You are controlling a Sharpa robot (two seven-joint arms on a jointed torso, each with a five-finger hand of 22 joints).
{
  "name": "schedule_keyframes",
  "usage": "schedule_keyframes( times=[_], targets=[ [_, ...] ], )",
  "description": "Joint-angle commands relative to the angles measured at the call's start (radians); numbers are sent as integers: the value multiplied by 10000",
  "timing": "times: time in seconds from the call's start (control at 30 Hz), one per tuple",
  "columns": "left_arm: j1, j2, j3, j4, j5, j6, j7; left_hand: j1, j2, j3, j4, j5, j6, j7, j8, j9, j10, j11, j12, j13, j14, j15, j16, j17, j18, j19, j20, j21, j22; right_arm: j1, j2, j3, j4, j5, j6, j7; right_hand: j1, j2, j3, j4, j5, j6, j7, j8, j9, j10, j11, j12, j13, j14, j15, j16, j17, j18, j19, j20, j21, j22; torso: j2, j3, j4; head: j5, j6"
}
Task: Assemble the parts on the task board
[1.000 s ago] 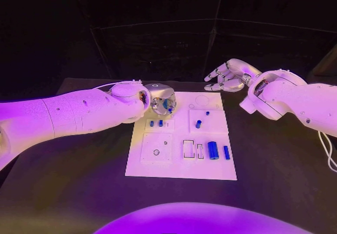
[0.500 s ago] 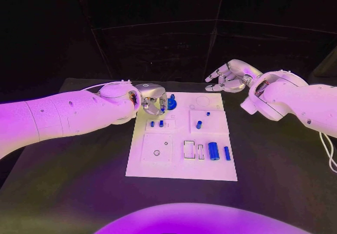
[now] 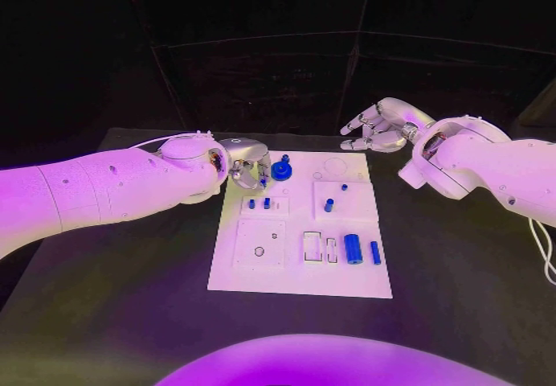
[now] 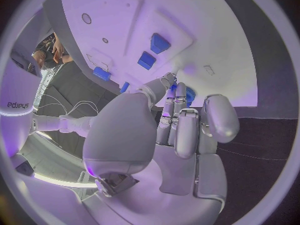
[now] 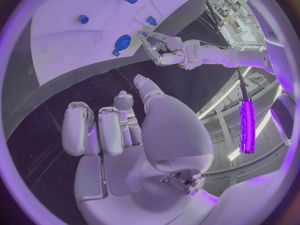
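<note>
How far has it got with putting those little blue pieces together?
Early, it seems. The left hand is at a round blue part on the white task board's far end. The blue cylinder lies loose; small pegs stand in the blocks, and one is in the left fingertips. The right hand hovers empty.

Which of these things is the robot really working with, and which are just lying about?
In use: task board; small blue peg; left robot hand holding that peg.
Idle: large blue cylinder; the other small blue pegs; right robot hand, off the board.
</note>
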Motion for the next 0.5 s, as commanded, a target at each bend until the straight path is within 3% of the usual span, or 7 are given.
schedule_keyframes(
  times=[0.03,0.5],
  targets=[
    [3,24,6,-50,68,259,-115,-127,6,4,-2,-28,79,-12,-66,13,79,7,-69,7,415,-29,4,-10,-124,-7,43,57,1,18,14,6,4,25,17,74,-58,25,58,14,47,63,-35,61,-10,-16,-2,-44,4,364,-46,-33,13,157,-64,3,-69,-5,0,0,7,-11,-14],
    [-14,107,4,-167,69,520,-28,-142,-13,-2,-7,-28,87,-14,-75,15,93,5,-83,9,412,-30,-1,-22,-123,-11,42,52,-2,18,23,6,6,25,29,78,-58,25,58,14,47,63,-35,61,-10,-16,-2,-44,4,364,-46,-33,13,157,-64,3,-69,-5,2,1,-6,-4,-36]
  ],
)
